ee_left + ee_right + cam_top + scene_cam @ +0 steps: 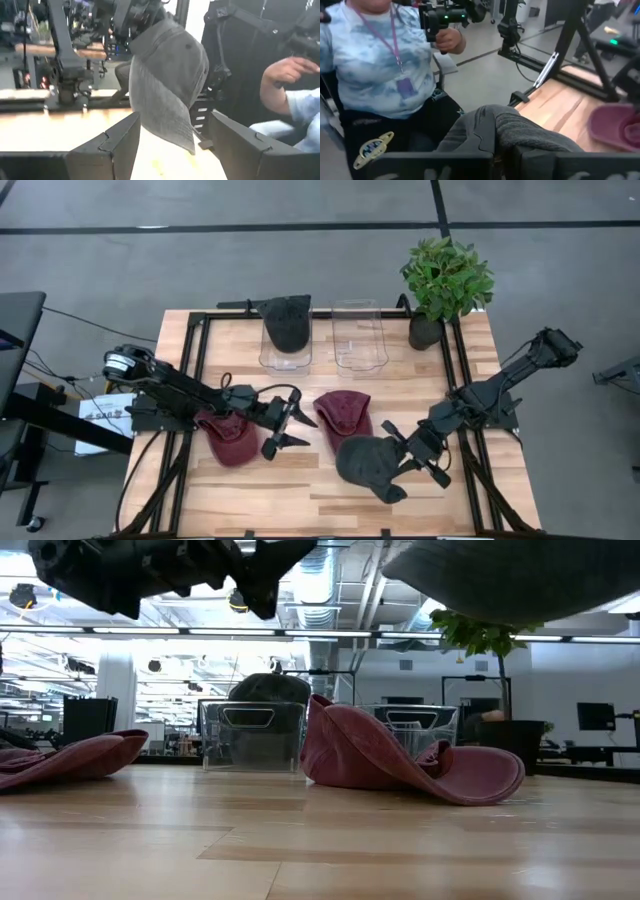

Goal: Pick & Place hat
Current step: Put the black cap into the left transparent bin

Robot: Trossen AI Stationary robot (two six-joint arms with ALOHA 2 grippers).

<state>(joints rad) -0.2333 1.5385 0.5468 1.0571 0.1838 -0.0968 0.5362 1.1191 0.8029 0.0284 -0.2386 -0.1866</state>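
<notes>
Jaws of right gripper (414,452) clamped on the dark grey hat (366,466), held off the table (330,502) near its front edge; left gripper (290,423) spread open, empty, above bare wood. Counted: two maroon hats (342,414) (228,438) lying flat, two clear bins (359,336) (286,348) at the back, one already holding a second dark hat (286,322). Open wood between the maroon hats and in front.

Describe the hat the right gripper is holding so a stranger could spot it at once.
Start at the potted plant on the wooden table's far right corner, then follow the right arm to the right gripper. It holds a dark grey hat in the air; the two hats beside it are maroon and lie flat.
</notes>
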